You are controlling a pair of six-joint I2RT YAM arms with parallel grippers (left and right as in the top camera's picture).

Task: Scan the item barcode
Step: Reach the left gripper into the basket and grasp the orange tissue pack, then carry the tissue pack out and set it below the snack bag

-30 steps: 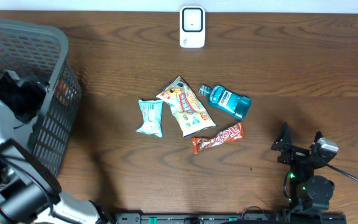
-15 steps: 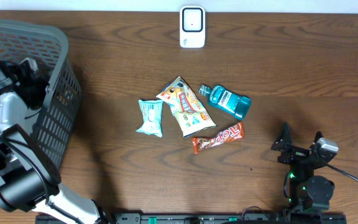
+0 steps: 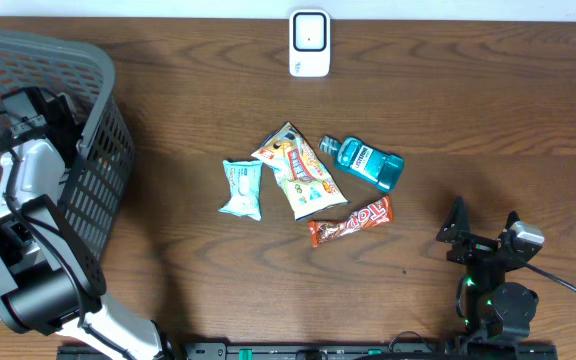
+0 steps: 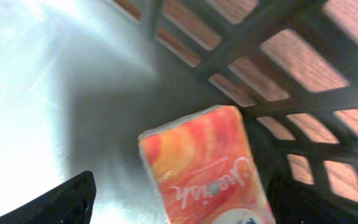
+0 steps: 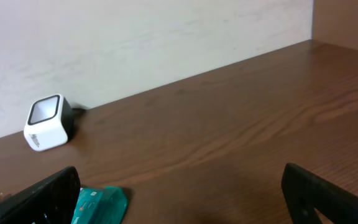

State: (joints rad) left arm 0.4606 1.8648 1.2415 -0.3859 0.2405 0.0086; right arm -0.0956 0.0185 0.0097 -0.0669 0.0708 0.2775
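Overhead: one basket (image 3: 100, 170) at the tabletop's (image 3: 488, 110) left edge, left arm (image 3: 28, 175) inside; one scanner (image 3: 309, 43) at far edge; four items mid-tabletop: wipes pack (image 3: 240, 188), snack bag (image 3: 301, 175), bottle (image 3: 364, 162), chocolate bar (image 3: 351, 221); open wood to their right | Left wrist: left jaws spread wide, gripping nothing; orange packet (image 4: 207, 165) lies between them, against basket wall | Right wrist: right jaws wide, empty, facing scanner

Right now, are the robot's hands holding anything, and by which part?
Nothing is held. The left gripper stands open around an orange packet in the basket, not clamping it; the right gripper is open, empty.
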